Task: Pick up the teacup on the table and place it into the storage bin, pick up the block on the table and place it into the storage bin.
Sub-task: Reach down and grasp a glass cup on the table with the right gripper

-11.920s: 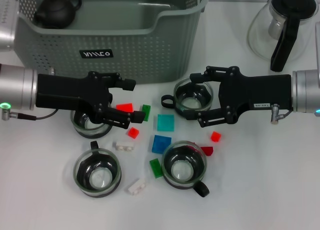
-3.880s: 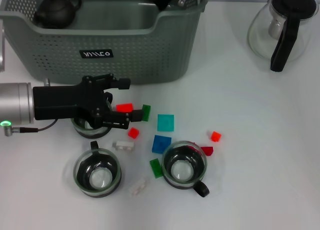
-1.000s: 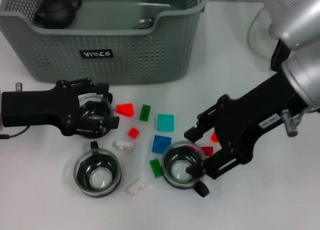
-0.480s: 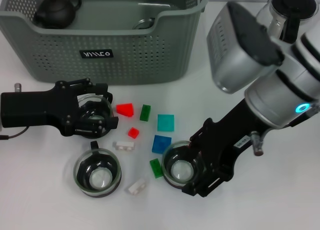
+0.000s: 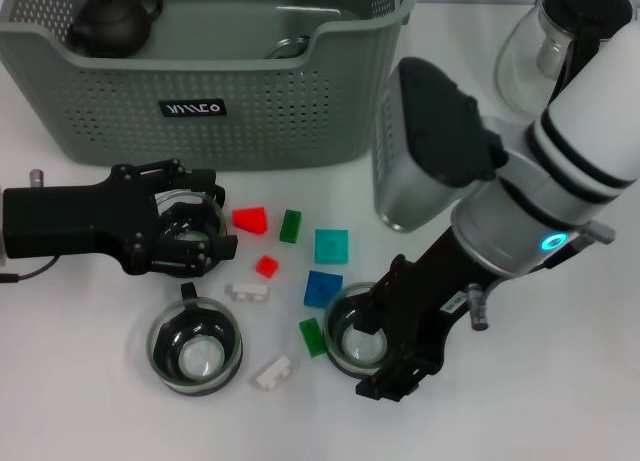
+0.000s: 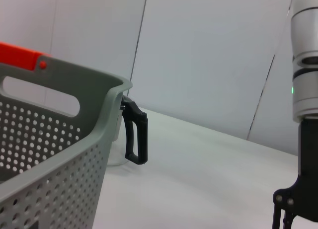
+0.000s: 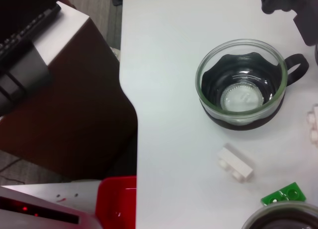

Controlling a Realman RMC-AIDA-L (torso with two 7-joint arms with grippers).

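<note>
Around a teacup (image 5: 355,338), right tool (image 5: 385,346).

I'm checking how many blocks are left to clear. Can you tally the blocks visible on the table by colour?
Red blocks: 2
Green blocks: 2
White blocks: 2
Teal block: 1
Blue block: 1
Total: 8 visible; the right arm may hide others.
</note>
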